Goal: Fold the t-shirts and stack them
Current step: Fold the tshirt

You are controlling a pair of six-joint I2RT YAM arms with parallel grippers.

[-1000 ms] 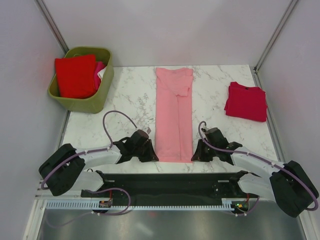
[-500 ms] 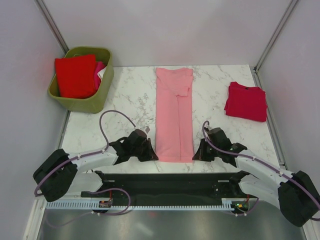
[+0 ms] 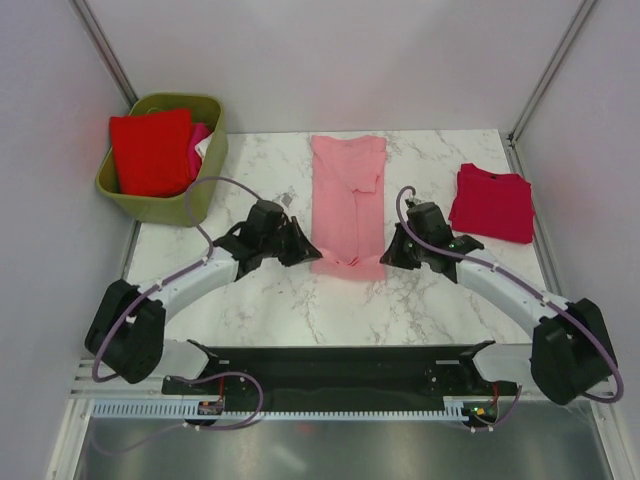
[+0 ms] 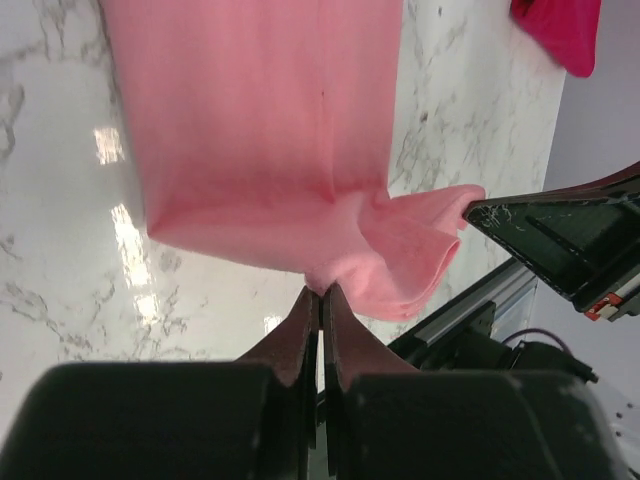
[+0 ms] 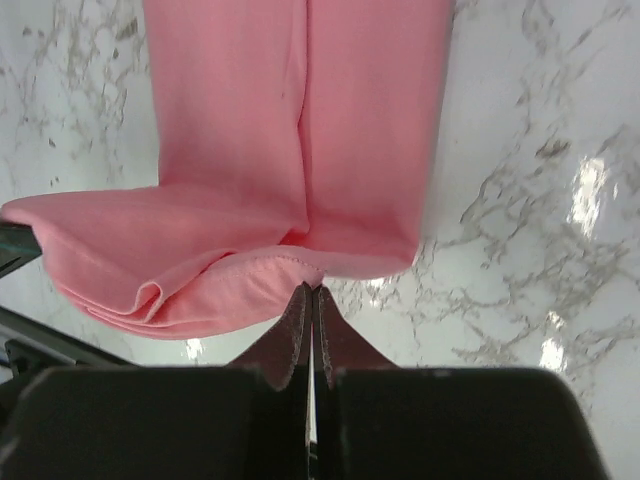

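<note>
The light pink t-shirt (image 3: 347, 190) lies as a long narrow strip on the middle of the marble table, its near end lifted and folded back over itself. My left gripper (image 3: 312, 255) is shut on the near left corner of the light pink t-shirt (image 4: 260, 130). My right gripper (image 3: 385, 257) is shut on the near right corner of the light pink t-shirt (image 5: 300, 130). The lifted hem sags between the two grippers. A folded dark crimson t-shirt (image 3: 492, 203) lies at the right.
An olive-green basket (image 3: 178, 208) stands at the back left with a bright red t-shirt (image 3: 150, 152) on top and hot pink and white cloth beside it. Grey walls close in the table on the left, right and back.
Both grippers, shut on the near corners of the light pink t-shirt, have moved away from the near edge toward the back, lifting the hem and folding the shirt's near part over.
</note>
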